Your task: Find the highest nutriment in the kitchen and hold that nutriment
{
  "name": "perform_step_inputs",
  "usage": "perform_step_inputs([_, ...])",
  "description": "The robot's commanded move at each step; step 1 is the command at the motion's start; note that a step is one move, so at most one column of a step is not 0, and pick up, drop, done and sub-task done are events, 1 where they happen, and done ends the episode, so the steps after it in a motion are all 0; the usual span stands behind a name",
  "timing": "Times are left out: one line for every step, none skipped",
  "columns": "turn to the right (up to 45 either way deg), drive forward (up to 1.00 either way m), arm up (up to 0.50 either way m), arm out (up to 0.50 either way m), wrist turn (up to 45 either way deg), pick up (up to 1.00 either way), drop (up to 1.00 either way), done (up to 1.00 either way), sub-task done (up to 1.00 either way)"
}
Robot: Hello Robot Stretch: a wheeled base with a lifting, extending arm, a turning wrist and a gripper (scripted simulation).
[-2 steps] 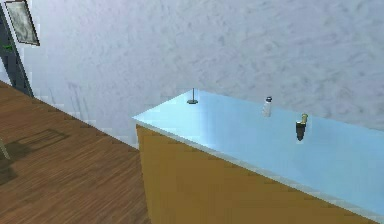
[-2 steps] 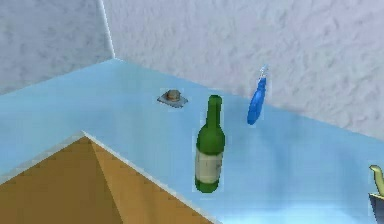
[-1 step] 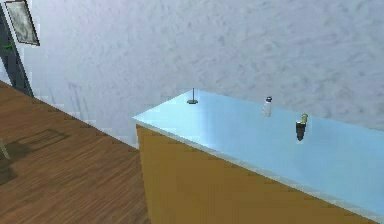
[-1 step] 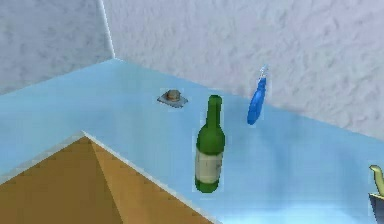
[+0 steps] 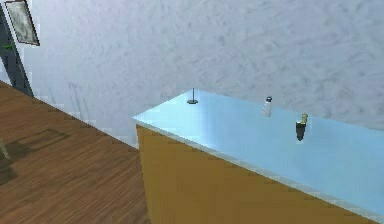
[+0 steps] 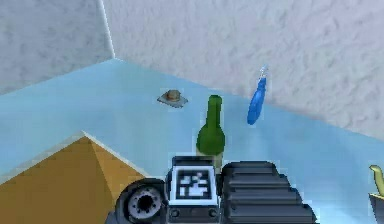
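A light blue counter top (image 6: 90, 110) on an orange-yellow cabinet spans the arm side view. On it lies a small brown lump on a grey disc (image 6: 174, 97), which could be food. A green bottle (image 6: 211, 130) stands just beyond the arm's white marked square (image 6: 196, 185). The gripper's dark body (image 6: 146, 205) sits at the bottom edge, right of that square. Its far end is not clear, so I cannot tell whether it holds anything. In the forward view the same counter (image 5: 230, 125) carries a small dark thing on a flat disc (image 5: 191, 98).
A blue spray bottle (image 6: 257, 100) leans by the back wall, and a yellow thing (image 6: 378, 185) pokes in at the right edge. The forward view has a small white shaker (image 5: 267, 106), a dark bottle (image 5: 302, 127), wooden floor (image 5: 60, 150) at the left and a framed picture (image 5: 22, 22).
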Motion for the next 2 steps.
perform_step_inputs([0.0, 0.00, 0.00, 0.48, 0.0, 0.00, 0.00, 0.00, 0.00])
perform_step_inputs([0.0, 0.00, 0.00, 0.00, 45.0, 0.00, 0.00, 0.00, 0.00])
